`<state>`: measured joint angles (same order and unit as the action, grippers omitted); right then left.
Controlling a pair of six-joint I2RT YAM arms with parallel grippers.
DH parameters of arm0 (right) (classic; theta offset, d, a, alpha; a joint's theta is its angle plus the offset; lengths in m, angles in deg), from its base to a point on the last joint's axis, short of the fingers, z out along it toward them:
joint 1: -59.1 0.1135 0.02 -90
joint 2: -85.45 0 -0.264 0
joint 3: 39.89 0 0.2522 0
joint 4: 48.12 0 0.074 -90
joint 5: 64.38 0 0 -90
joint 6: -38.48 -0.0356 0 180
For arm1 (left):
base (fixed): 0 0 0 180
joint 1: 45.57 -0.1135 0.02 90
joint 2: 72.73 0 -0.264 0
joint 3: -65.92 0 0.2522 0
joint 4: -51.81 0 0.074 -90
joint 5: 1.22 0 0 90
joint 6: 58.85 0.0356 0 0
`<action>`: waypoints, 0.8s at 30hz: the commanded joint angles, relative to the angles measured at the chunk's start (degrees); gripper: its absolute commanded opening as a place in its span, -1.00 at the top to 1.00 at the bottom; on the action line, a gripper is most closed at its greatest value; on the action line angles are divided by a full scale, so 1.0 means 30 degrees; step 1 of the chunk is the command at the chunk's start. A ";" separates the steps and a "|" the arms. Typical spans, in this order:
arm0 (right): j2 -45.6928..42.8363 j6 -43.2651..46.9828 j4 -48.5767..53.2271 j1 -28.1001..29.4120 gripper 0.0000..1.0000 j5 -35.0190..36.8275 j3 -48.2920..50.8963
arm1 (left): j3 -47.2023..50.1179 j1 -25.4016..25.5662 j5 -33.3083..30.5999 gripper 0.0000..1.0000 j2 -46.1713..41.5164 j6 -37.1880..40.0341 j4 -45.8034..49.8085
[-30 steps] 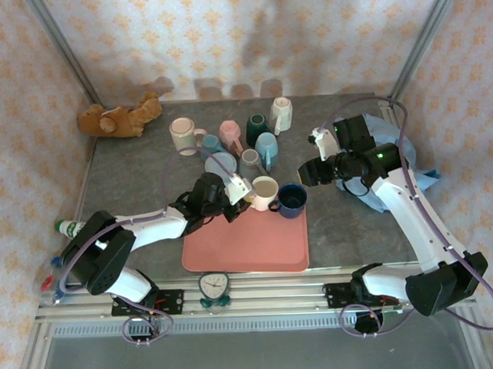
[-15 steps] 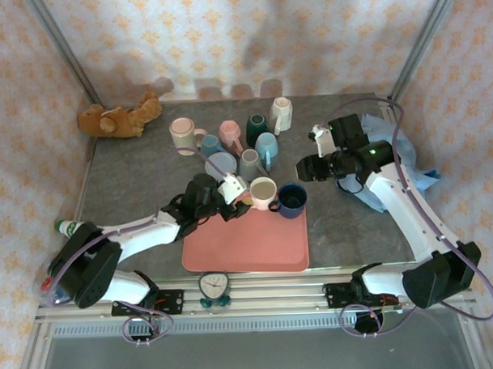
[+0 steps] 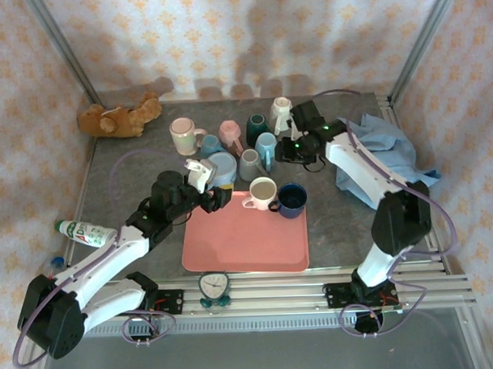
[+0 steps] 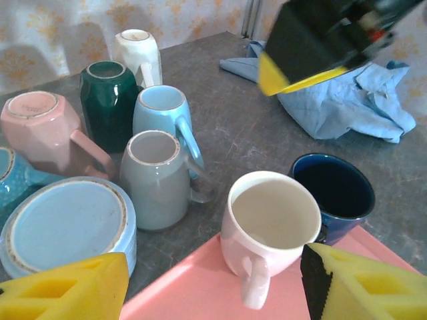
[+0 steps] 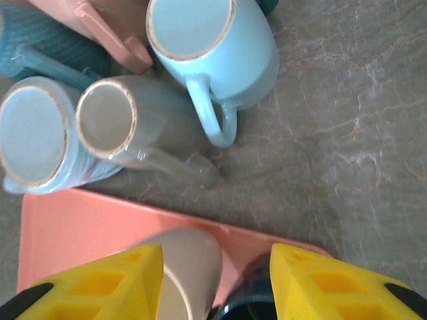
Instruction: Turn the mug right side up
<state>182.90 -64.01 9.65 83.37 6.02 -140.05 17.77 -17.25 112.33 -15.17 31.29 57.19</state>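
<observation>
Your mug, the pale pink one, stands mouth up at the far edge of the pink tray. Its handle points left and the navy mug is hard against its right side, so by my reading the turning is done and the job now is to move away without undoing it. The left gripper is spread wide and holds nothing, and its open jaws are already up and clear of the handle. If you let it sink back toward the mug, a jaw can hook the handle and drag or tip the mug. The mug looks to sit close to the tray's far rim, so a nudge that way could drop its base off the lip and leave it tilted. A shove to the right passes straight into the navy mug. Just beyond the tray the upside-down mugs crowd together: the grey mug sits beside the wide blue mug, and the light blue mug is behind it with its handle reaching alongside. The right gripper hovers over that cluster, its jaws part open and empty. If you lower it there, a finger has little room between neighbours — expect it to wedge, push one mug into the next, or slip on the glaze. Both arms are working near the same spot — watch that they do not meet.
</observation>
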 commanded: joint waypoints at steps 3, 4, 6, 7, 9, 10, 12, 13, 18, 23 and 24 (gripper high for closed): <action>0.2886 -0.0956 0.0887 0.0711 0.12 0.1988 -0.2930 | -0.1088 -0.0469 0.0553 -0.43 -0.2113 -0.1583 0.3249; 0.3454 -0.1048 0.1084 0.0728 0.13 0.2018 -0.3486 | -0.1130 -0.0617 0.0675 -0.44 -0.2446 -0.1688 0.3539; 0.4320 -0.1218 0.1252 0.0816 0.18 0.2105 -0.4197 | -0.1163 -0.1143 0.1436 -0.45 -0.2799 -0.1897 0.3989; 0.4669 -0.1317 0.1291 0.0819 0.20 0.2137 -0.4450 | -0.1249 -0.1482 0.1817 -0.44 -0.2834 -0.2150 0.4206; 0.5228 -0.1423 0.1242 0.0863 0.26 0.2108 -0.4866 | -0.1381 -0.2097 0.2556 -0.44 -0.2697 -0.2660 0.4465; 0.5484 -0.1428 0.1250 0.0878 0.28 0.2104 -0.5116 | -0.1422 -0.2295 0.2846 -0.44 -0.2568 -0.2851 0.4502; 0.5991 -0.1457 0.1364 0.0922 0.30 0.2166 -0.5506 | -0.1426 -0.2406 0.3040 -0.44 -0.2310 -0.2940 0.4523; 0.6202 -0.1504 0.1430 0.0956 0.29 0.2177 -0.5708 | -0.1419 -0.2422 0.3107 -0.44 -0.2151 -0.2895 0.4512; 0.7186 -0.1563 0.1529 0.1018 0.29 0.2108 -0.6414 | -0.1679 -0.2524 0.3402 -0.43 -0.1240 -0.2733 0.4520; 0.7990 -0.1673 0.1753 0.1079 0.29 0.2135 -0.7024 | -0.1860 -0.2634 0.3459 -0.43 -0.0819 -0.2701 0.4421; 0.8123 -0.1701 0.1769 0.1088 0.30 0.2141 -0.7127 | -0.1855 -0.2667 0.3509 -0.43 -0.0789 -0.2685 0.4406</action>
<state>206.02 -68.12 13.04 86.17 10.85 -159.30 14.27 -24.36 121.42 -17.57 23.49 69.76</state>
